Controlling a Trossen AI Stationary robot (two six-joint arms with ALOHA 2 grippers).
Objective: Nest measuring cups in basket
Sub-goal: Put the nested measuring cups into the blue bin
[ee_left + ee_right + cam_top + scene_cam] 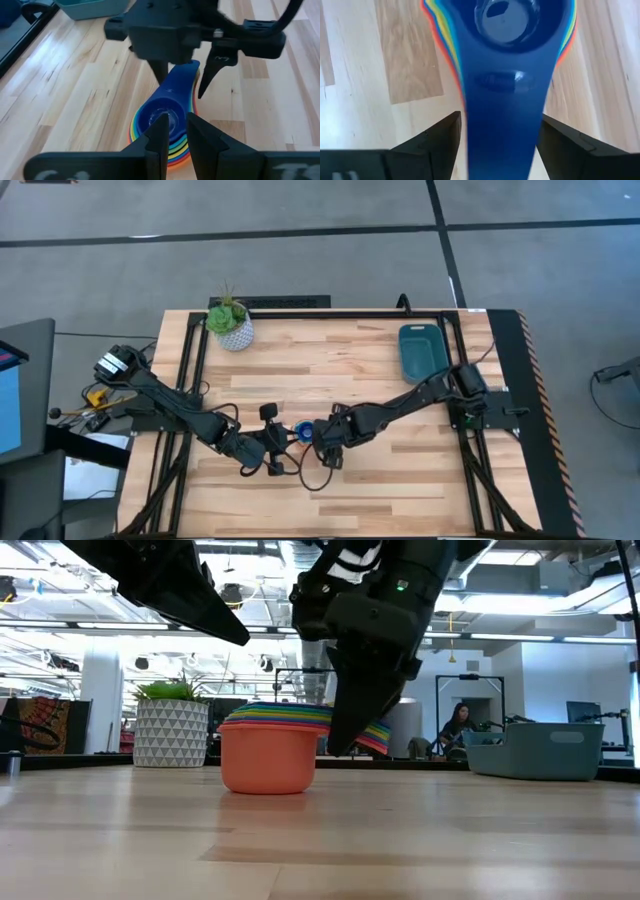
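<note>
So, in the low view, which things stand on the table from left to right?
White pot with plant → stack of nested measuring cups, with the right gripper at its handles → teal basket.

The measuring cups [167, 122] look like smooth, glossy plastic. Under them, the table [400, 480] is pale, matt wood planking; the basket [422, 350] looks matt plastic.

Both arms are matte black and jointed, with black cables looping beside them. The right hand [182, 82] has a boxy black housing, tapered dark fingers [208, 75] and a small green light on its casing.
</note>
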